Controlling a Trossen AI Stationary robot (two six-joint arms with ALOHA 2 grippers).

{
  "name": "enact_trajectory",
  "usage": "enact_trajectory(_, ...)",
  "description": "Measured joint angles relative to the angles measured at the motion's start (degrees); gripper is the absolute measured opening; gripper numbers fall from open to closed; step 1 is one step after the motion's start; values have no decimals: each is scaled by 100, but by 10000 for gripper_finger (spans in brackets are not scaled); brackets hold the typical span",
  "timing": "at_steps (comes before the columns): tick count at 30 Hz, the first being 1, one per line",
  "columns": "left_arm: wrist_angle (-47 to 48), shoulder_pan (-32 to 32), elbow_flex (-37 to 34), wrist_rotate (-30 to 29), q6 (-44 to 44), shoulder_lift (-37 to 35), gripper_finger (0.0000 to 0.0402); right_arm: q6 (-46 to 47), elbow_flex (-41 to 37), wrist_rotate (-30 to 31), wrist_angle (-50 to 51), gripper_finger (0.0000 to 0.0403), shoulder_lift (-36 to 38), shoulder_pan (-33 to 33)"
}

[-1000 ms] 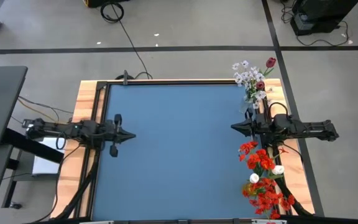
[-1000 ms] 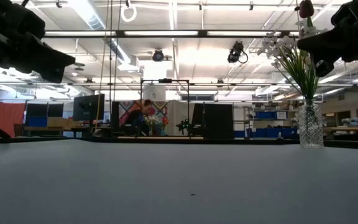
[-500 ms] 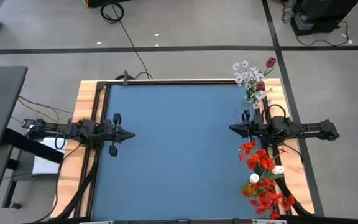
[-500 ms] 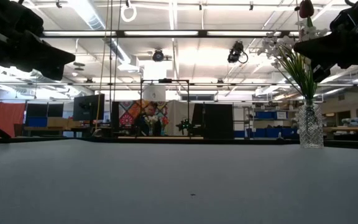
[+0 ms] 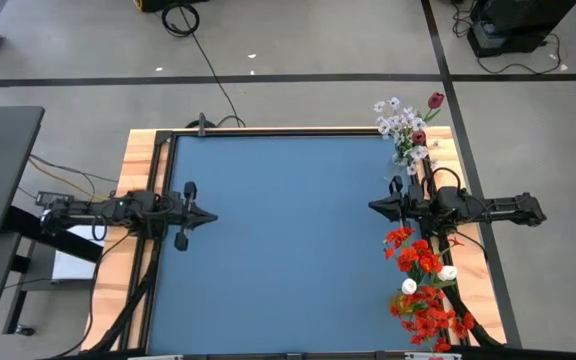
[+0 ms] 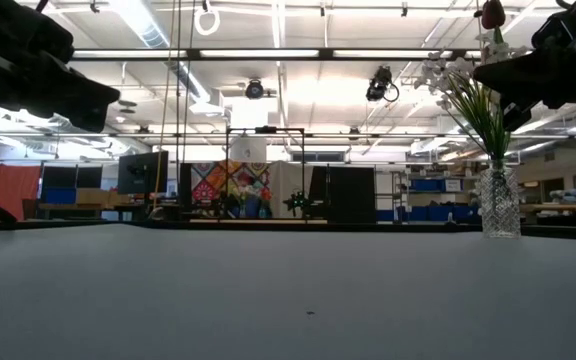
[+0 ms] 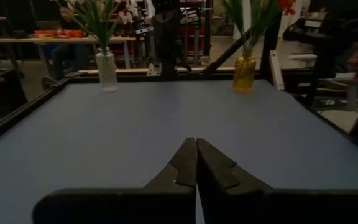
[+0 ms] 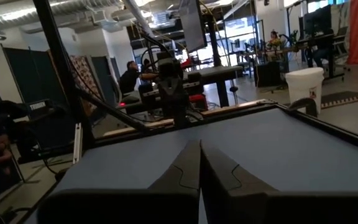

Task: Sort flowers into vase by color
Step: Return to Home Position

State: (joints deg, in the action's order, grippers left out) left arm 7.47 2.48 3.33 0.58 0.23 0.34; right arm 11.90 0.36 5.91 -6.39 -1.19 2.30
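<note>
Red flowers (image 5: 420, 262) and white flowers (image 5: 398, 121) flank the right hand (image 5: 372, 206).

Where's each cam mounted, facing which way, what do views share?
High: overhead, straight down on the table; left claw and right claw face each other.
Low: table height, level into the room; left arm and right arm at top corners.
Left wrist: faces across the table at clear vase and yellow vase; own shut claw shows.
Right wrist: faces the opposite way; own shut claw shows.
Shared: low and left wrist both show the clear vase.
</note>
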Motion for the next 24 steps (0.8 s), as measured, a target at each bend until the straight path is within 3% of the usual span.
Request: enact_trajectory(24, -34, -40, -2, 169, 44, 2, 9, -6, 0, -6, 2, 16, -2, -1)
